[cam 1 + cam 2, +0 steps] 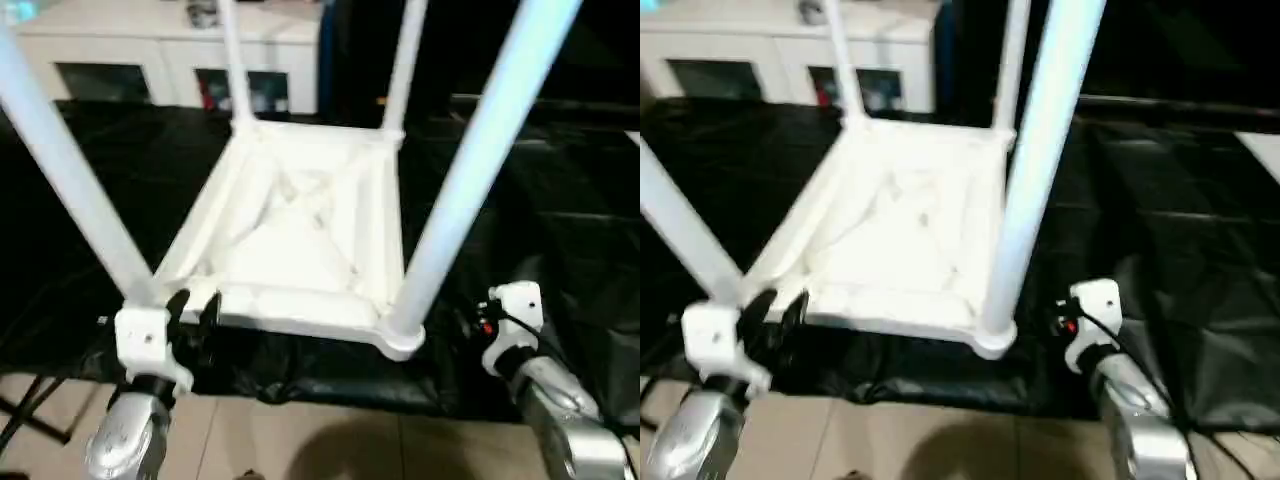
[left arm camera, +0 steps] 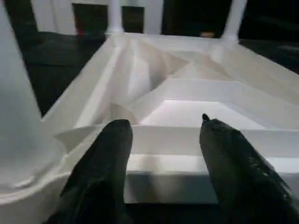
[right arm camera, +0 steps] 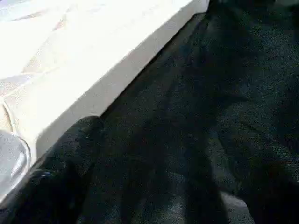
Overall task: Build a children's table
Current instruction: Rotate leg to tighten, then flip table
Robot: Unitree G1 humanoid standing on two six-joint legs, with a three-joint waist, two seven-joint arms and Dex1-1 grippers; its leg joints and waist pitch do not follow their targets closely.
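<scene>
The left gripper (image 2: 161, 154) is hovering with its two black fingers (image 2: 100, 172) standing apart, holding nothing; just beyond their tips the near rim of the table (image 1: 300, 240) is lying, with one fitted leg (image 2: 18, 116) rising close beside the gripper. The right gripper (image 3: 154, 186) is hanging beside the table's other near corner, fingers spread wide and empty, with black sheet (image 3: 224, 84) between and ahead of them and the table's side wall running along one finger. Neither gripper is touching the table, as far as the pictures tell.

The table is resting upside down on the black sheet covering the desk (image 1: 560, 180), ribbed underside up, directly ahead of both grippers. All four legs are standing in the corner sockets: two near ones, including the leg (image 1: 470, 180) by the right gripper, and two far ones (image 1: 235, 60) beyond the top.

Judging from this, the leg-fitting step is looking finished, and the work is sitting at the point of releasing or of turning the table upright. A next move would probably call for both grippers taking hold at opposite near corners or legs and lifting evenly, since the long legs are making the piece top-heavy and liable to swing.

Beyond the table a white cabinet (image 1: 120, 60) is standing. No brand, label or writing is readable anywhere.
</scene>
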